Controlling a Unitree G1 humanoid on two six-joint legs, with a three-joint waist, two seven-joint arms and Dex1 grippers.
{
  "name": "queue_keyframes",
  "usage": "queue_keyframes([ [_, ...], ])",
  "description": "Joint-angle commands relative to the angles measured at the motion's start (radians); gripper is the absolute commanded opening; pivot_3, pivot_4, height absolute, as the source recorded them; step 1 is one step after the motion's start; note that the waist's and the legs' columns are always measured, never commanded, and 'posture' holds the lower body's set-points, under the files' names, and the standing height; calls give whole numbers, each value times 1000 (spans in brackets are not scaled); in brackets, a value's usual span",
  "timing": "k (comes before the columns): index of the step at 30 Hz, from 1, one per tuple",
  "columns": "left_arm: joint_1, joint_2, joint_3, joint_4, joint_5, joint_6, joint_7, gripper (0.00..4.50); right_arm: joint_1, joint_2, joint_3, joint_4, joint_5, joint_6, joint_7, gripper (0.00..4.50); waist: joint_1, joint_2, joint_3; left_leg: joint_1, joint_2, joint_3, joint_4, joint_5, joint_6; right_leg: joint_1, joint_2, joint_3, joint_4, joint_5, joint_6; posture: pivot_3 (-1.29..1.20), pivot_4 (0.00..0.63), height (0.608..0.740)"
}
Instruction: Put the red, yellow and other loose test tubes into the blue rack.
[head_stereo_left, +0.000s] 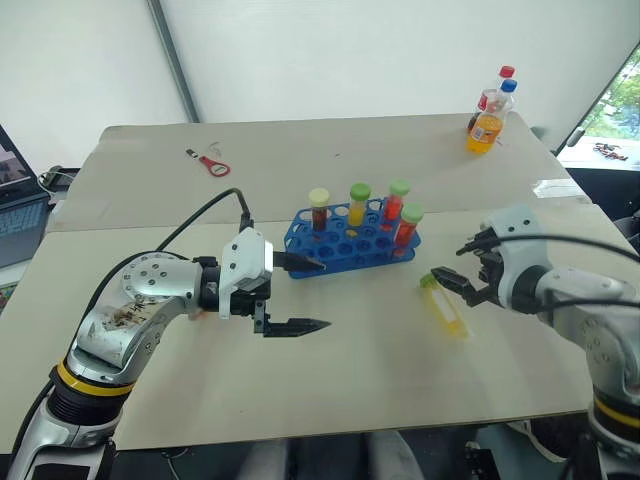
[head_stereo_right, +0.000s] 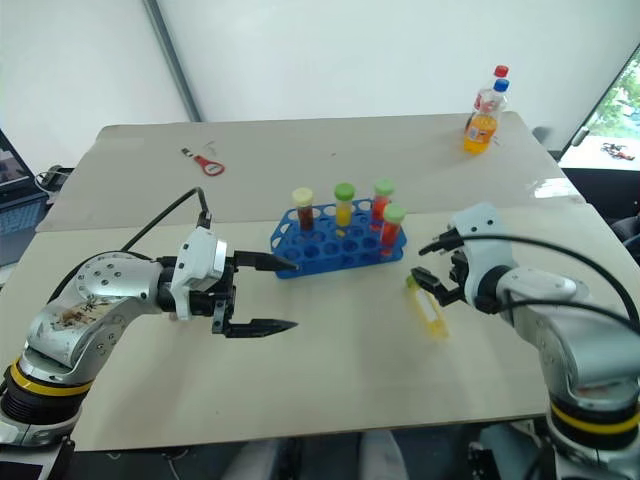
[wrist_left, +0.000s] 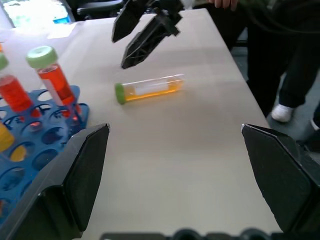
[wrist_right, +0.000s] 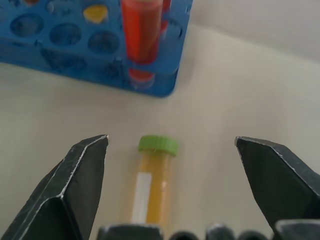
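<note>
Blue rack (head_stereo_left: 352, 236) standing near the middle of the bench (head_stereo_left: 330, 375), holding four upright capped tubes: one cream-capped with dark red fill (head_stereo_left: 319, 208), one green-capped with yellow fill (head_stereo_left: 359, 203), two green-capped with red fill (head_stereo_left: 396, 203) (head_stereo_left: 408, 227). Remaining rack holes visibly open. One loose tube with orange-yellow liquid and a green cap (head_stereo_left: 445, 305) lying flat on the bench, just beside the rack's right end, toward the bench's right edge, cap end nearest the rack. Right hand (head_stereo_left: 463, 268) released, fingers spread wide, poised just over the cap end of the loose tube, not gripping it. Left hand (head_stereo_left: 302, 296) also released, fingers wide apart, empty, hovering off the rack's left end toward the near edge. Orange drink bottle (head_stereo_left: 487, 124) with a second bottle close behind it at the far right corner. Red-handled tool (head_stereo_left: 210, 163) lying near the far left edge.
</note>
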Motion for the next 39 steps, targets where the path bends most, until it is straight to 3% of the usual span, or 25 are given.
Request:
queue_keyframes([
  [1, -22, 12, 6, -9, -5, -41, -44, 4500, -33, -42, 50, 88, 62, 32, -20, 4492, 9, 0, 0, 0, 0, 0, 0, 0, 0, 0, -1, 0, 0, 0, 0, 0, 150, 740],
  [15, -13, -6, -15, -34, -9, -58, -82, 4500, -163, -138, 287, 387, 230, 32, -67, 4492, 13, 0, 0, -1, 0, 1, 0, -1, 1, -1, -1, 0, -1, 0, 0, 0, 150, 740],
  [26, 20, -13, -21, -37, 3, -79, -55, 4500, -204, -157, 332, 460, 291, 32, -104, 988, 13, 0, 0, -1, 0, 1, 0, -1, 1, -1, -1, 0, -1, 0, 0, 0, 150, 740],
  [30, 30, -4, -5, -27, 3, -75, -43, 4500, -190, -183, 289, 439, 354, 32, -97, 976, 13, 0, 0, -1, 0, 1, 0, -1, 1, -1, -1, 0, -1, 0, 0, 0, 150, 740],
  [33, 58, 22, 54, -1, -6, -54, -14, 4500, -148, -163, 190, 291, 429, 32, -60, 976, 11, 0, 0, -2, 0, 1, 0, -1, 1, -2, -1, -1, -1, 0, 0, 0, 150, 740],
  [36, 69, 39, 113, 34, -18, -39, 18, 4500, -87, -19, 75, 139, 433, -48, -105, 976, 8, -1, 0, -2, 2, 0, 0, -1, 2, -2, 0, -1, -1, 0, 0, 0, 150, 740],
  [39, 77, 51, 156, 65, -13, -34, 41, 4500, 11, 134, 57, 11, 353, -347, -94, 975, 10, -1, 0, -1, 4, 0, 0, -1, 2, -2, 2, -1, 0, 0, 0, 0, 150, 740],
])
